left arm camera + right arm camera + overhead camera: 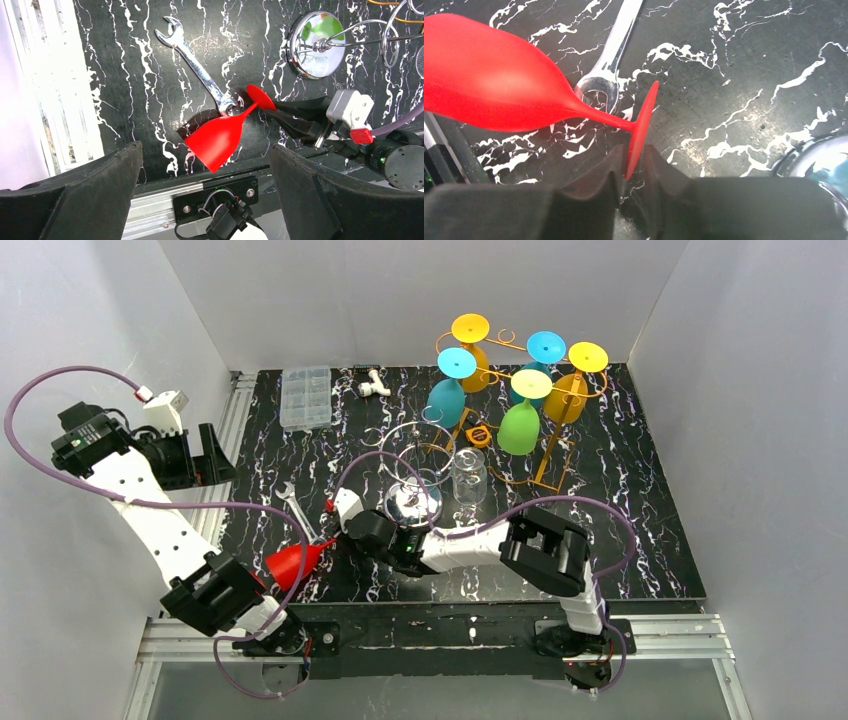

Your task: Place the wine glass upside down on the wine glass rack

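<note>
The red wine glass point(292, 562) point(220, 137) point(494, 80) lies on its side near the front left of the black marbled mat, foot toward the right. My right gripper point(334, 532) point(270, 112) point(631, 155) is low over the mat with its jaws closing around the rim of the glass's round foot. A silver wire rack with a chrome base point(415, 502) point(312, 47) stands just behind. An orange rack point(548, 455) at the back holds several coloured glasses upside down. My left gripper point(205, 455) point(205, 147) hangs wide open at the far left, holding nothing.
A wrench point(295, 510) point(195, 60) point(611, 65) lies flat beside the glass's stem. A clear glass point(468, 480) stands by the silver rack. A clear compartment box point(306, 397) and a white pipe fitting point(372, 387) sit at the back left. White walls enclose the mat.
</note>
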`<act>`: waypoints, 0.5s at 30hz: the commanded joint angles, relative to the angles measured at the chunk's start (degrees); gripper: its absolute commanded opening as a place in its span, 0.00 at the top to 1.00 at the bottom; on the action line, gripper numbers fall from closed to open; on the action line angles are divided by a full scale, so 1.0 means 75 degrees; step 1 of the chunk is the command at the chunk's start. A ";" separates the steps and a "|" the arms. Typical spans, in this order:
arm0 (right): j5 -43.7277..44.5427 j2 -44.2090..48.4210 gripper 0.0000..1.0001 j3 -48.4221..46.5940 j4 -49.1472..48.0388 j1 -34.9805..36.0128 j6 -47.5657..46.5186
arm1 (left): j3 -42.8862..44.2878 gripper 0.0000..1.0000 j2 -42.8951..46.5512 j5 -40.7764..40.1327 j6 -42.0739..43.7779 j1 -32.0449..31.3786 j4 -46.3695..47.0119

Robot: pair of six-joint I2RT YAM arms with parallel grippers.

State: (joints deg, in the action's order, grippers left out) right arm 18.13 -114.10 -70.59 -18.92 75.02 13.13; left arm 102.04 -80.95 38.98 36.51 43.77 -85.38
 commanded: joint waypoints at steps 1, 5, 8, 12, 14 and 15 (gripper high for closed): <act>0.0041 -0.0227 0.81 -0.0554 -0.0493 0.0040 0.0083 | 0.0356 0.02 0.0135 0.0000 0.0182 0.0023 -0.1480; 0.0449 0.0310 0.99 -0.0356 -0.0489 0.0038 -0.0078 | 0.0667 0.02 0.0146 0.0146 0.0329 0.0024 -0.1487; 0.0758 0.1034 0.99 -0.0185 -0.0393 0.0040 -0.0518 | 0.1030 0.02 0.0196 0.0658 0.0496 0.0024 -0.1494; 0.0996 0.2016 0.99 -0.0378 -0.0112 0.0040 -0.1389 | 0.1407 0.02 0.0556 0.2289 0.1310 0.0024 -0.1483; 0.1033 0.2442 0.99 -0.0693 0.0176 0.0040 -0.2074 | 0.1480 0.02 0.0837 0.3318 0.2070 0.0018 -0.1483; 0.1048 0.2683 0.99 -0.0890 0.0339 0.0040 -0.2425 | 0.1482 0.02 0.1014 0.3865 0.2551 0.0023 -0.1477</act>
State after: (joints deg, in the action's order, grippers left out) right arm 23.00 -102.67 -71.57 -16.45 75.07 5.39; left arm 110.80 -79.42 49.45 43.68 43.79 -85.36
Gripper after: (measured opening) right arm 0.042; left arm 0.982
